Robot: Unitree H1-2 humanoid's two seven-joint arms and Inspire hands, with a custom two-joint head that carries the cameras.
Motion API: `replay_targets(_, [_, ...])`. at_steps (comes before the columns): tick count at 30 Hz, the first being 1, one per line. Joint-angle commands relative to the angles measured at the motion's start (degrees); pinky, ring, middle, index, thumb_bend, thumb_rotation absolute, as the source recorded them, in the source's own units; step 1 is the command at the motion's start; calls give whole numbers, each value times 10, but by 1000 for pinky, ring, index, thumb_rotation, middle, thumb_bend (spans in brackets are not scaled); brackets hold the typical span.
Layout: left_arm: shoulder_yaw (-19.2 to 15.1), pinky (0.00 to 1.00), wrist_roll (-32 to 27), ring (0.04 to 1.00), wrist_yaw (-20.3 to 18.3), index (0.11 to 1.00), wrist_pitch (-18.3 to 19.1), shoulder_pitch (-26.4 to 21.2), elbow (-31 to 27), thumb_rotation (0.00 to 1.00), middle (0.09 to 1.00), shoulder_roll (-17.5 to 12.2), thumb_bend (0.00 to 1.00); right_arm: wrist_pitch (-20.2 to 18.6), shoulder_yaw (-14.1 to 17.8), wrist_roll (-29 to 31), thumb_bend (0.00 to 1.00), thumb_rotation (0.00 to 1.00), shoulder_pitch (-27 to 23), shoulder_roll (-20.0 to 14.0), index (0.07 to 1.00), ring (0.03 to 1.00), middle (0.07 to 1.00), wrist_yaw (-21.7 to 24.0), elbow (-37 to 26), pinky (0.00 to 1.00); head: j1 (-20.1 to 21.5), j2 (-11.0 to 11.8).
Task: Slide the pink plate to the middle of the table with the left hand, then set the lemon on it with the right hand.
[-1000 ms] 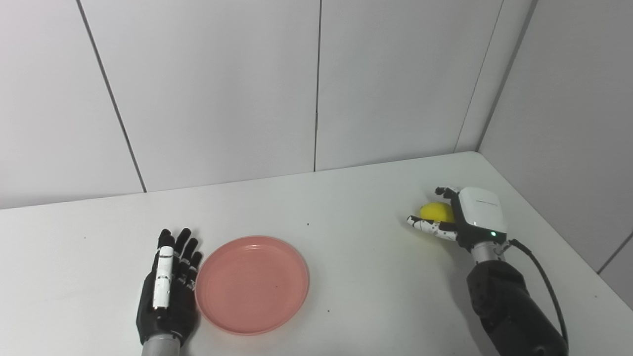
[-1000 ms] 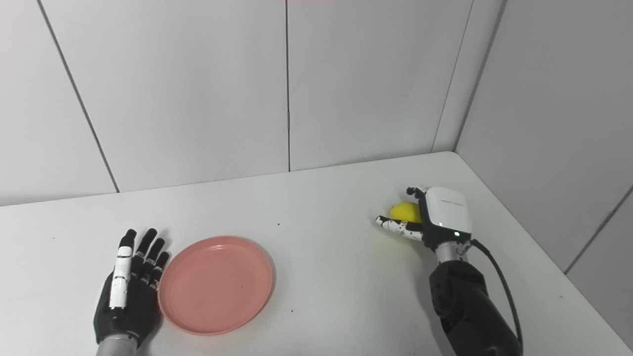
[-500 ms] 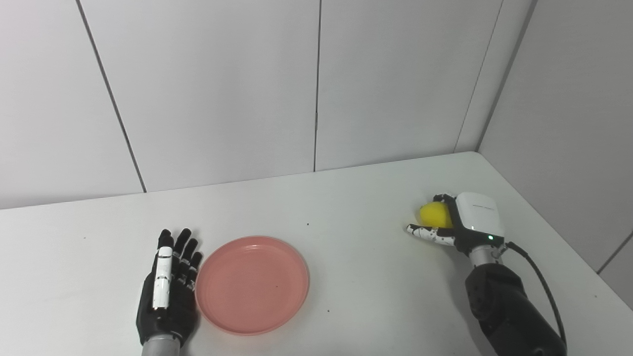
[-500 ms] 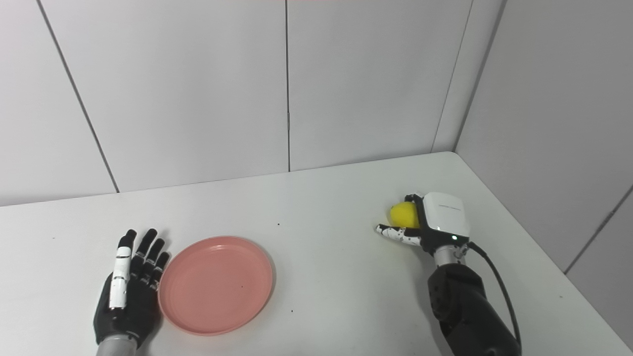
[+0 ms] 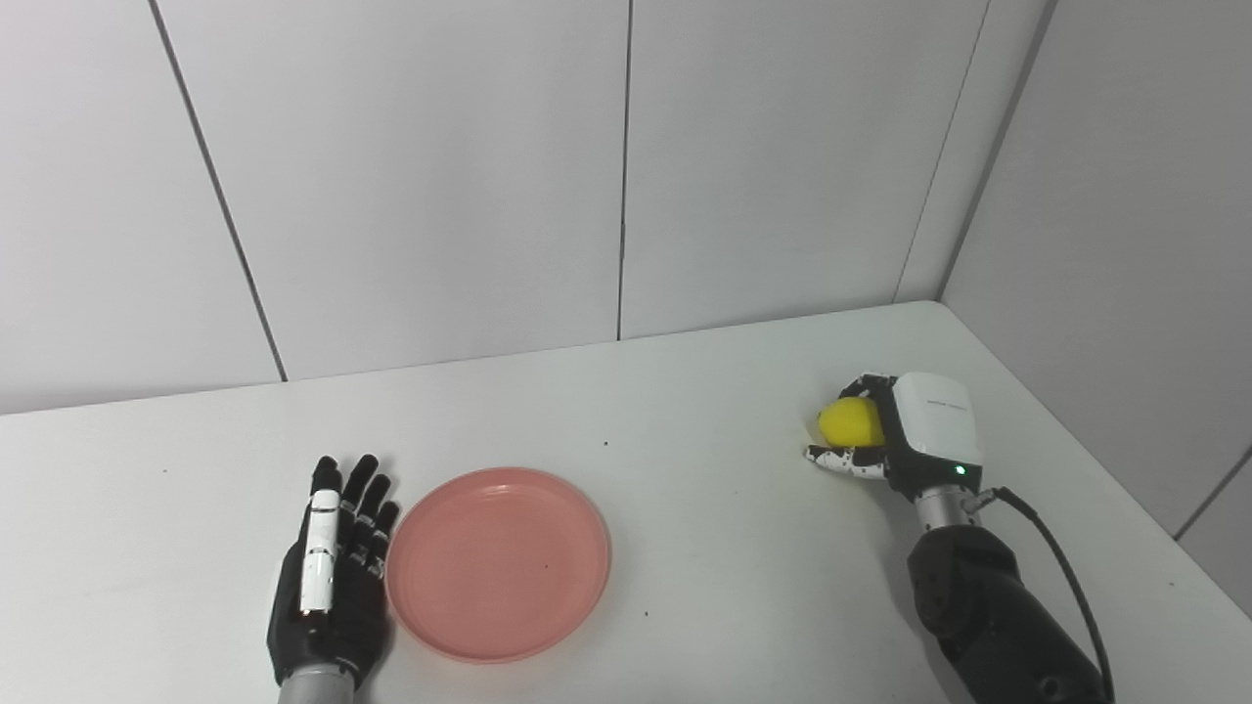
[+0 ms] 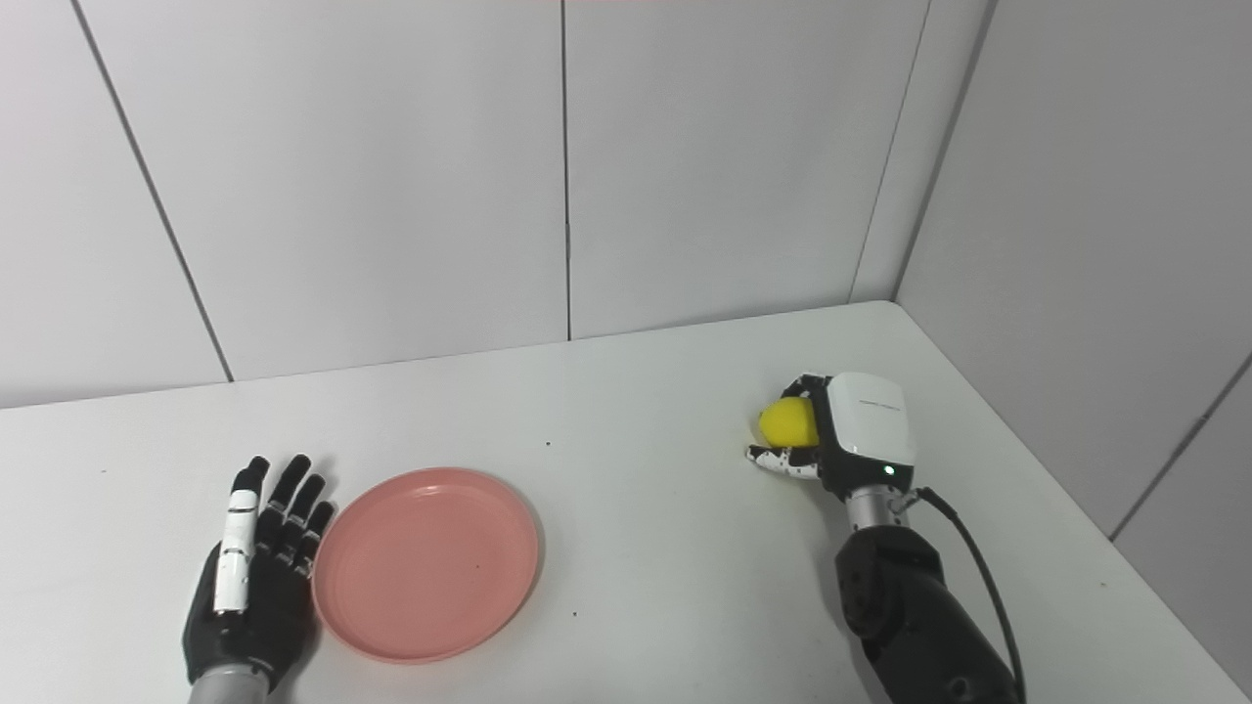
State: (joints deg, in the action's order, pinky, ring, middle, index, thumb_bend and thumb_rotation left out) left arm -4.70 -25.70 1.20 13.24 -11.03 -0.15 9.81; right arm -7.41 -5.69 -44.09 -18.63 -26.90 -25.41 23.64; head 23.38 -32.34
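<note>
The pink plate (image 5: 499, 560) lies flat on the white table, left of centre. My left hand (image 5: 333, 577) rests on the table with its fingers straight and apart, its edge against the plate's left rim, holding nothing. My right hand (image 5: 895, 435) is at the right side of the table, its fingers and thumb closed around the yellow lemon (image 5: 849, 422), which shows on the hand's left side. The same scene appears in the right eye view, with the lemon (image 6: 788, 422) in the right hand (image 6: 841, 435).
The table's right edge (image 5: 1095, 460) and the wall corner lie close behind the right hand. White wall panels stand along the table's far edge. A stretch of bare table (image 5: 704, 528) separates plate and lemon.
The right hand has closed its fingers around the lemon and shifted slightly left with it. The left hand and the plate have not moved.
</note>
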Motion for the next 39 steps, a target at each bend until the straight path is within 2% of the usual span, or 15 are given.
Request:
replay_targets(1, [4, 1000, 4, 953, 6, 1000, 10, 6, -9, 570, 912, 16, 476, 3, -7, -1, 513, 160, -2, -15, 474, 237, 302, 9, 11, 184, 0, 0])
replay_targets(10, [4, 1000, 5, 947, 7, 1000, 13, 6, -8, 564, 903, 16, 485, -7, -15, 14, 509, 164, 1, -21, 479, 272, 341, 30, 1, 210, 0, 0])
replay_targets(13, [5, 1000, 7, 950, 8, 1000, 13, 6, -7, 570, 913, 16, 483, -6, -18, 20, 509, 165, 0, -24, 474, 249, 313, 36, 1, 196, -2, 0])
replay_targets(15, [5, 1000, 7, 950, 10, 1000, 14, 6, -9, 565, 913, 18, 482, -8, -19, 20, 509, 166, 1, -26, 475, 262, 327, 42, -8, 204, -3, 0])
replay_targets(21, [11, 1000, 14, 944, 15, 1000, 13, 5, -10, 576, 917, 20, 470, -15, -23, 8, 509, 165, 0, -32, 475, 247, 315, 57, -45, 188, -6, 1])
replay_targets(25, [12, 1000, 17, 943, 16, 1000, 11, 5, -8, 577, 915, 22, 471, -29, -23, 4, 508, 164, 1, -37, 479, 264, 338, 92, -98, 201, -7, 1])
replay_targets(29, [14, 1000, 21, 940, 20, 1000, 10, 5, -9, 573, 915, 26, 468, -18, -23, -6, 509, 164, -5, -41, 473, 233, 299, 103, -123, 180, -17, 1])
replay_targets(32, [17, 996, 28, 919, 29, 1000, 10, 5, -8, 552, 891, 31, 474, -8, -24, -12, 511, 161, -10, -43, 473, 237, 302, 108, -136, 184, -29, 1])
replay_targets(39, [28, 1000, 38, 931, 35, 1000, 6, 7, -10, 589, 915, 36, 464, 12, -21, -5, 510, 164, -18, -44, 471, 218, 283, 110, -156, 168, -53, 2])
